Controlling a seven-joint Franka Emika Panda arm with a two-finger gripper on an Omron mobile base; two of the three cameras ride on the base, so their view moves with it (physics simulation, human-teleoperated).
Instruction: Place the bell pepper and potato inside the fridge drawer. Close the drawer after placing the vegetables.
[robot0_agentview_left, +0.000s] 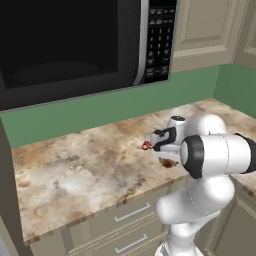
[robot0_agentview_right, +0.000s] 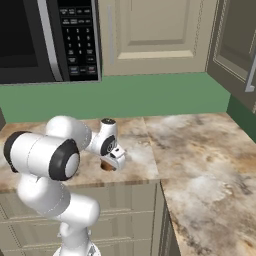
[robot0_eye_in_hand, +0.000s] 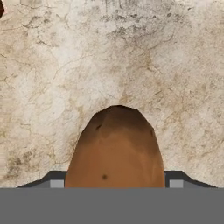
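Pointing away from pincer (robot0_eye_in_hand: 114, 183), potato (robot0_eye_in_hand: 115, 148) lengthwise

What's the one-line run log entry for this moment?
phase: grasping potato | gripper: fingers either side of potato, closure unclear | potato: on counter | red item: beside the hand

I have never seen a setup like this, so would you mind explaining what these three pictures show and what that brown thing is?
Gladly. The white machine is a robot arm in a simulated kitchen. Two pictures come from cameras behind it, one on its left and one on its right, looking over a marbled counter below a microwave. The third comes from a camera on the hand itself, looking down along its fingers. The brown lump there is a potato, sitting between the two finger tips; whether it is gripped yet I cannot tell. A small red item lies on the counter beside the hand.
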